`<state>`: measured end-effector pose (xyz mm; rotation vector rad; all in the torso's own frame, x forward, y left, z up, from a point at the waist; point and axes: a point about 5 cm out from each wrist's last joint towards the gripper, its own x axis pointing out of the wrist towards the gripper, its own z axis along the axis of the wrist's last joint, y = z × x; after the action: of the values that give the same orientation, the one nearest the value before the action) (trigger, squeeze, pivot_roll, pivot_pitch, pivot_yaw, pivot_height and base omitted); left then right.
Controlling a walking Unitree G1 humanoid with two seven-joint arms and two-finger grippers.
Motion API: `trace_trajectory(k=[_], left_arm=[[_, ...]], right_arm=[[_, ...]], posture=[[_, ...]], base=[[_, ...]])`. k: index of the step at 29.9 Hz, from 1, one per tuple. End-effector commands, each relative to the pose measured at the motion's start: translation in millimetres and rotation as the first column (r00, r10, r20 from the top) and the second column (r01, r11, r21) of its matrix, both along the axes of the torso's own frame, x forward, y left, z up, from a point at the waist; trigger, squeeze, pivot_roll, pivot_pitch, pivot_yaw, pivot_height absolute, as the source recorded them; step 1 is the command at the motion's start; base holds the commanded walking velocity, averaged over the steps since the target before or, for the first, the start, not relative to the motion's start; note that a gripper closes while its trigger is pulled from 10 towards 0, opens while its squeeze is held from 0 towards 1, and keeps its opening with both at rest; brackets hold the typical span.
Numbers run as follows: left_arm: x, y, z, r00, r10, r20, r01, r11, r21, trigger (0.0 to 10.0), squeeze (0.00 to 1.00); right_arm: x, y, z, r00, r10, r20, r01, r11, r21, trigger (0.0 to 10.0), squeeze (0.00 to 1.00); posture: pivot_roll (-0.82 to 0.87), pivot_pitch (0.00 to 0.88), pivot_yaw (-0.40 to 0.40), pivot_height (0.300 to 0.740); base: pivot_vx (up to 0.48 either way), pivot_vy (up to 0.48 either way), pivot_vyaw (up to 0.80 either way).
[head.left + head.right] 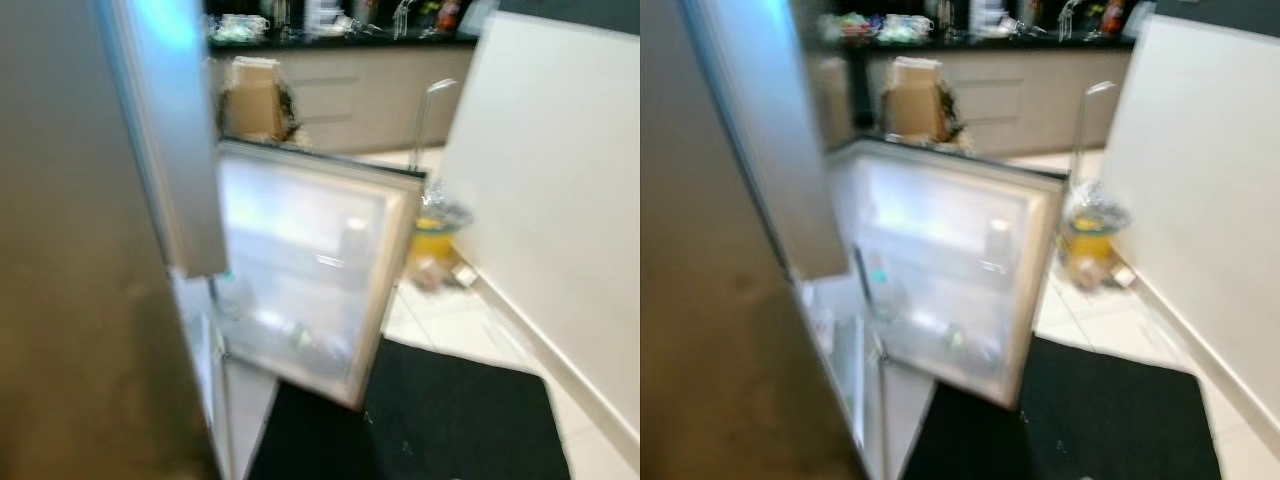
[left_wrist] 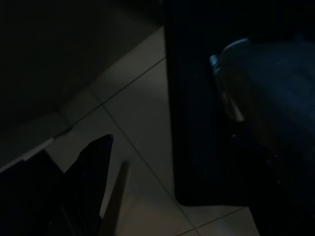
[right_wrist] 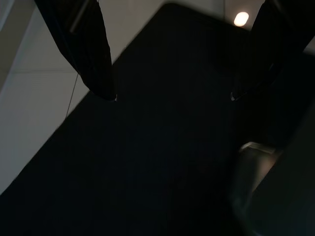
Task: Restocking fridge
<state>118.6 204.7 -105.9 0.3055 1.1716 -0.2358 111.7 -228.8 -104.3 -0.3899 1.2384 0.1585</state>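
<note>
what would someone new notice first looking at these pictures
The open fridge door stands out first, swung wide at centre with pale shelves holding a few blurred items, above a black floor mat. Behind it a cardboard box sits on the floor before the kitchen cabinets. The right pincer hangs open over the mat.

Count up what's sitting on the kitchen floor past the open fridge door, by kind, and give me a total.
Black floor mat: 1
Cardboard box: 1
Container of yellow stuff: 1
Small scattered bits beside it, too blurred to name: about 2
Total: about 5
</note>
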Motion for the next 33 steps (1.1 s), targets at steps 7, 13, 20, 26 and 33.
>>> trace_trajectory(k=[7,13,20,26,33], left_arm=[[5.9,-6.7,0.6,1.000,-0.014,0.002,0.014,1.000,-0.017,10.0,0.00],[17.7,-12.4,3.4,1.000,0.009,0.030,-0.008,1.000,-0.027,10.0,0.00],[24.5,-20.2,4.6,0.999,0.024,0.046,-0.022,0.999,-0.040,10.0,0.00],[25.2,-29.3,3.9,0.999,0.023,0.048,-0.020,0.998,-0.057,10.0,0.00],[16.5,-24.2,1.3,0.999,0.029,0.027,-0.028,0.999,-0.047,10.0,0.00]], right_arm=[[6.5,-3.8,2.8,1.000,-0.013,0.004,0.013,1.000,0.016,10.0,0.00],[13.1,-9.4,6.2,0.999,-0.037,0.014,0.037,0.999,0.025,10.0,0.00],[23.4,-13.7,10.8,0.998,-0.047,0.033,0.046,0.998,0.045,10.0,0.00],[22.2,-16.4,11.2,0.999,-0.034,0.014,0.034,0.998,0.047,10.0,0.00],[17.0,-14.5,9.1,0.999,-0.039,-0.003,0.040,0.997,0.066,10.0,0.00]], posture=[[-0.05,0.000,-0.004,0.740],[-0.05,0.000,-0.010,0.740],[-0.07,0.000,-0.019,0.740],[-0.07,0.000,-0.021,0.740],[-0.07,0.000,-0.005,0.740]], base=[[0.000,-0.480,0.00],[0.000,-0.372,0.21],[0.000,0.000,0.78],[0.000,0.000,0.78],[0.000,0.000,0.78]])
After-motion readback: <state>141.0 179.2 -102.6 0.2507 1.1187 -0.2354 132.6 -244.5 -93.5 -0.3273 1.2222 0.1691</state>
